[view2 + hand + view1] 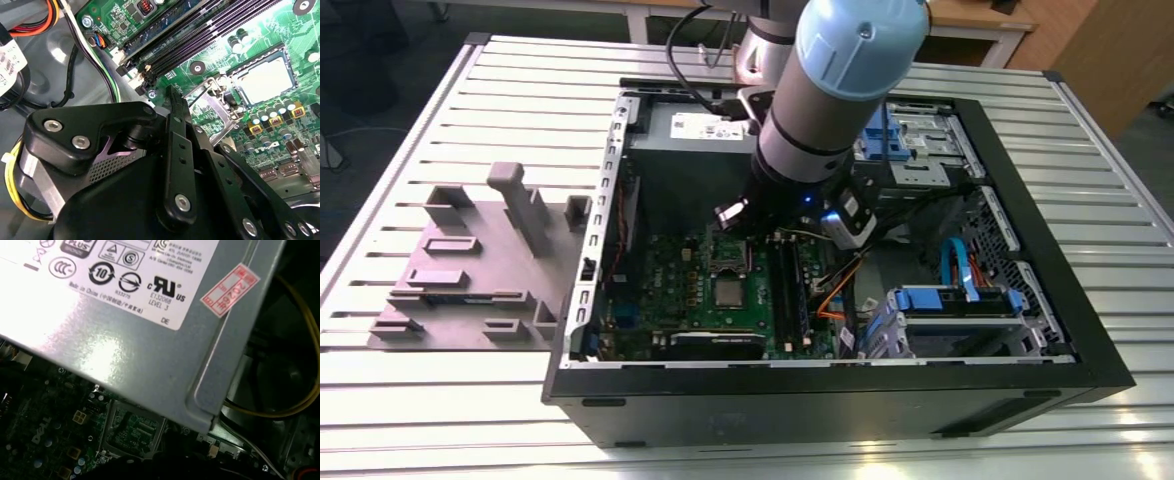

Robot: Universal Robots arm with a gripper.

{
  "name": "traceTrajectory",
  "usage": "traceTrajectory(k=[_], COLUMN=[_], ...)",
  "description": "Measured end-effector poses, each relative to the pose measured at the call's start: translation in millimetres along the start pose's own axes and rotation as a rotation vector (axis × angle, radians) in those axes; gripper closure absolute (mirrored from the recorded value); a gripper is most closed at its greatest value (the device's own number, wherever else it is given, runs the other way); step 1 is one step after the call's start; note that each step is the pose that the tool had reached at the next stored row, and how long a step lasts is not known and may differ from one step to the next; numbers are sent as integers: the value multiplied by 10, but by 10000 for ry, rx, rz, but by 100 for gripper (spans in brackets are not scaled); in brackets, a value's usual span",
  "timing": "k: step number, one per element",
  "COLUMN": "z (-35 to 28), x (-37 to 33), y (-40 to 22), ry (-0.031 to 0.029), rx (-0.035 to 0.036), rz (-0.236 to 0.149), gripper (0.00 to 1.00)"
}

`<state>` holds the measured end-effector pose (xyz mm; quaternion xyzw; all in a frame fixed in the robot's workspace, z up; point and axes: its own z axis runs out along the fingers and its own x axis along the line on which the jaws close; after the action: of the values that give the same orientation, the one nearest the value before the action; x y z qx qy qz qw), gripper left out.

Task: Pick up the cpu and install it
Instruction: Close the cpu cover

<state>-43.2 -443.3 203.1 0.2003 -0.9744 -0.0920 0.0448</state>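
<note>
Memory slots [200,39] run alongside the raised socket frame [109,427]; the grey power supply [150,340] looms just beyond it. Beside that frame the cpu [263,80] lies flat in its socket, apart from the gripper [173,97] hovering over the frame; the claw is pressed together, with nothing in it. Case walls [607,200] hem the frame in.

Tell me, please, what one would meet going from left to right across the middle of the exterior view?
Grey moulded plastic fixture → small silvery square cpu → long narrow black memory sticks → blue plastic drive bracket.
</note>
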Motion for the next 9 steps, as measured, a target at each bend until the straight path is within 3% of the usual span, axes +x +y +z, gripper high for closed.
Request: traceTrajectory(k=[9], z=[-29], x=[-27], y=[-12], ry=[62], rx=[-1], rz=[14], gripper=[90])
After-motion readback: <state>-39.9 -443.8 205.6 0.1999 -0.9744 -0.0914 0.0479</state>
